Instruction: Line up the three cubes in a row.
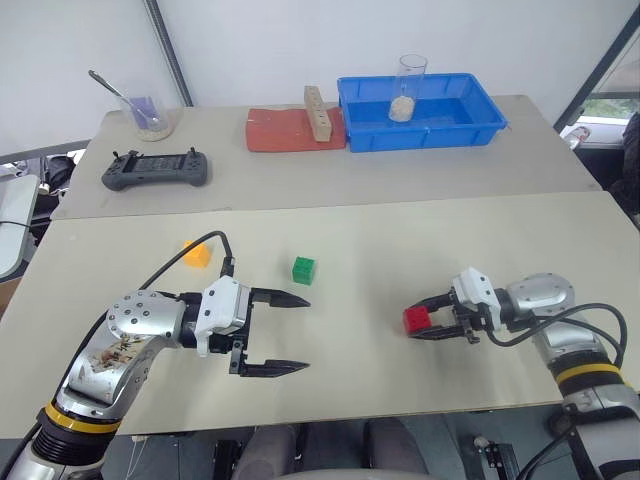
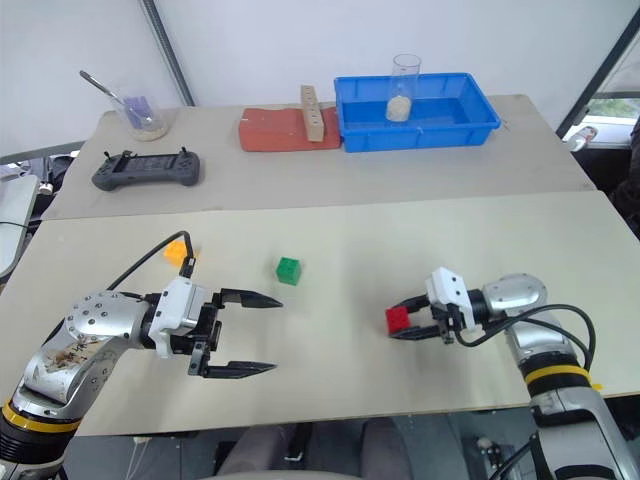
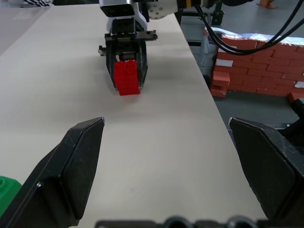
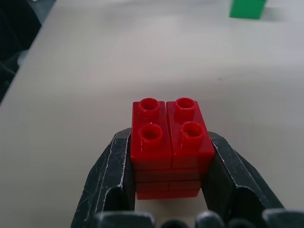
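Up close, the right gripper (image 4: 167, 190) clamps the red cube (image 4: 168, 142), studs upward; overhead, the left gripper (image 1: 290, 334) gapes empty.

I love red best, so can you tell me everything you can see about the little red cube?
The red cube is a small shiny plastic toy brick with four round studs on its top, which faces up. Thin seams run across its sides, as if flat pieces were stacked together. The right pincer is shut on it, one black finger pressing each side. It sits low over the pale table, toward the right side; whether it touches the tabletop cannot be told. The green cube stands apart, further left.
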Tool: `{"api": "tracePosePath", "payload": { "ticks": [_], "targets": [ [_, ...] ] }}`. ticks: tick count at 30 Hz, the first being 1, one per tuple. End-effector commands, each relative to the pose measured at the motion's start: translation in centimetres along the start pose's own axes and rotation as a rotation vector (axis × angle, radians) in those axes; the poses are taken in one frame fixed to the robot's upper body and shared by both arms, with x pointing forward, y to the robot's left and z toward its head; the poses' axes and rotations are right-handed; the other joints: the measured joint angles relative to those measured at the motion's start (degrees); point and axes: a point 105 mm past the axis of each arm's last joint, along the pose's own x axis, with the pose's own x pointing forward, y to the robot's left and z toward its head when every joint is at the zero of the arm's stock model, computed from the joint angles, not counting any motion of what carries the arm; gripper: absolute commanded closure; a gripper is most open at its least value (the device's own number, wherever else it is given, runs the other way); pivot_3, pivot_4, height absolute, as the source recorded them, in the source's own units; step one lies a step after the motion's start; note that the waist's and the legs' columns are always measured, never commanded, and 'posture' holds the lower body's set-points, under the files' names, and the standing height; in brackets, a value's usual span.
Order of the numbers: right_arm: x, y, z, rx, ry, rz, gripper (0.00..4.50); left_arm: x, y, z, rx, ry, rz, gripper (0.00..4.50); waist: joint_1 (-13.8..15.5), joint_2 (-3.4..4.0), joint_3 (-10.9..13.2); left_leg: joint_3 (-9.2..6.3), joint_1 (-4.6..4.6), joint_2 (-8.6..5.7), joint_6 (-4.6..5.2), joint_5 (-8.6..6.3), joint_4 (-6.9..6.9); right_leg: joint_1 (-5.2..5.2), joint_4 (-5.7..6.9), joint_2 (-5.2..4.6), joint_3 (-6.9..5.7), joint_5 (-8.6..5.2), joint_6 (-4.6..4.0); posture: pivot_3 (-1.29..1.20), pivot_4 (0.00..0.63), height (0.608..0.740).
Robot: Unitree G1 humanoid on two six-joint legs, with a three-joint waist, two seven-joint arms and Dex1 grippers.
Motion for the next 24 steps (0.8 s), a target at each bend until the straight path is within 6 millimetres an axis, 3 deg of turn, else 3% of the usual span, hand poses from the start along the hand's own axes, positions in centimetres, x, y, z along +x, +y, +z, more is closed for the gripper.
{"api": "tracePosePath", "payload": {
  "ticks": [1, 3, 5, 11, 18, 24],
  "targets": [
    [-1.1, 0.9, -1.7, 0.019, 0.086, 0.05, 3.03, 0.2, -0.2, 1.0, 0.046, -0.015, -0.006, 0.0, 0.2, 0.0, 0.0, 0.0, 0.0, 0.0, 0.0, 0.0, 0.0, 0.01, 0.0, -0.01, 0.0, 0.0, 0.0, 0.0, 0.15, 0.74],
    [-1.3, 0.8, -2.0, 0.011, 0.102, 0.048, 3.03, 0.4, -0.2, 0.9, 0.045, -0.018, -0.007, 0.0, 0.2, 0.0, 0.0, 0.0, 0.01, -0.01, 0.0, 0.0, 0.04, 0.03, -0.01, -0.02, -0.01, 0.0, 0.0, 0.0, 0.15, 0.74],
    [-1.5, 0.6, -2.2, 0.001, 0.116, 0.047, 2.0, 0.5, -0.3, 0.9, 0.038, -0.021, -0.012, 0.0, 0.2, -0.01, 0.0, 0.0, 0.04, 0.0, 0.0, 0.0, 0.04, 0.06, -0.01, -0.02, -0.01, 0.0, 0.0, 0.0, 0.15, 0.74],
    [-2.5, -0.1, -2.3, -0.025, 0.159, 0.035, 0.02, 0.5, -0.7, 0.2, 0.025, -0.025, -0.022, 0.0, 0.1, 0.0, 0.0, 0.0, 0.05, -0.02, 0.02, -0.01, 0.03, 0.06, 0.02, -0.03, 0.0, 0.0, 0.0, 0.0, 0.15, 0.74],
    [-4.0, -0.2, -1.4, -0.009, 0.172, 0.019, 0.02, 0.6, -0.3, -0.6, 0.01, -0.029, 0.02, 0.0, 0.2, 0.0, 0.0, 0.0, 0.02, -0.03, 0.04, -0.02, 0.03, 0.06, -0.03, -0.1, -0.02, 0.0, 0.0, 0.0, 0.15, 0.74],
    [-4.0, 0.6, -0.6, 0.035, 0.137, 0.001, 0.02, 1.0, 0.1, -0.2, 0.016, -0.035, 0.052, 0.0, 0.1, -0.01, 0.0, 0.01, -0.05, -0.02, 0.04, -0.03, 0.01, 0.14, 0.06, -0.1, 0.02, 0.0, 0.0, 0.0, 0.15, 0.74]
  ]
}}
